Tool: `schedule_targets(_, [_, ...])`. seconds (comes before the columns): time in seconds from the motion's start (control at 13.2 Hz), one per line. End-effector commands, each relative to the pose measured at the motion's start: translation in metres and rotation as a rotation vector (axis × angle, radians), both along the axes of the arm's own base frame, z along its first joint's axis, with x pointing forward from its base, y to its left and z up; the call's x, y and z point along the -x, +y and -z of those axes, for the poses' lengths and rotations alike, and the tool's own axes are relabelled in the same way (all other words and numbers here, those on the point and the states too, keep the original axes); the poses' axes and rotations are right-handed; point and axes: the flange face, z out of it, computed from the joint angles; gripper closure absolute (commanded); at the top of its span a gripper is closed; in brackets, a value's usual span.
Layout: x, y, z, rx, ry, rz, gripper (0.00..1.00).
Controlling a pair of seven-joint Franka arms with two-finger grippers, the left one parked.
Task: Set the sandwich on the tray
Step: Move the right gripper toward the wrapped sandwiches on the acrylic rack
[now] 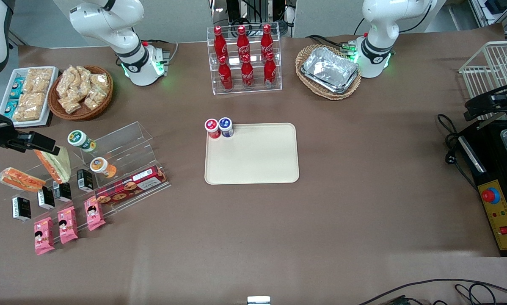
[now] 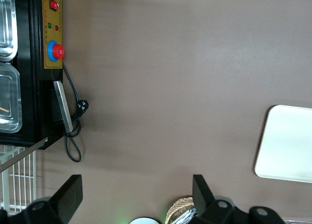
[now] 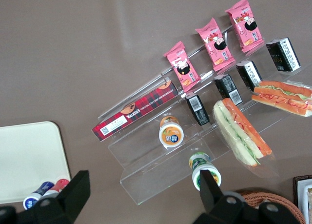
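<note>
"Tray [image 1: 257, 163] first, since you asked for the biggest: one cream rectangle with rounded corners and a low rim, mid-table; two small bottles [image 1: 219, 127] stand on its corner, one red-capped, one blue-capped."

"And the sandwich?"

"Your sandwich [image 1: 20, 178] lies at the end of the clear stepped stand [image 1: 122, 142], toward the working arm's end of the table, well apart from the tray; it is a long clear-wrapped roll, orange bread with a red stripe; the wrist view cuts off its tip. Beside it leans one larger sandwich [image 1: 59, 164] with a pale green-cream face; two in all."

"My claw?"

"Your gripper [image 3: 142, 180] hangs above that stand, near the larger sandwich; its fingers [image 3: 75, 190] are spread wide with nothing between them; the front view's edge cuts off part of it."

"The small things?"

"You have one biscuit box [image 1: 130, 186]; three pink packets [image 1: 67, 225]; four black cartons [image 1: 46, 198]; two capped bottles [image 1: 81, 140] on the steps."
</note>
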Motion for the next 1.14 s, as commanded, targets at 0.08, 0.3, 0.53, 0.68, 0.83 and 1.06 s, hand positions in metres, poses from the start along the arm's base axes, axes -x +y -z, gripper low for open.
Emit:
schedule_targets(0.08, [0.0001, -0.0023, -0.0051, 0.002, -0.014, 0.012, 0.0])
schedule_targets(0.3, [-0.0001, -0.0023, -0.0053, 0.002, -0.016, 0.014, 0.0])
schedule_targets(0.53, [-0.0012, 0.0, -0.0026, 0.002, -0.01, 0.015, 0.0])
schedule_targets(0.68, [0.0026, -0.0026, -0.0037, 0.005, 0.005, 0.024, 0.0])
schedule_targets(0.83, [0.0053, -0.0067, -0.0072, 0.006, 0.005, 0.028, 0.0])
schedule_targets(1.06, [0.0047, -0.0061, -0.0108, 0.009, -0.008, 0.036, 0.0])
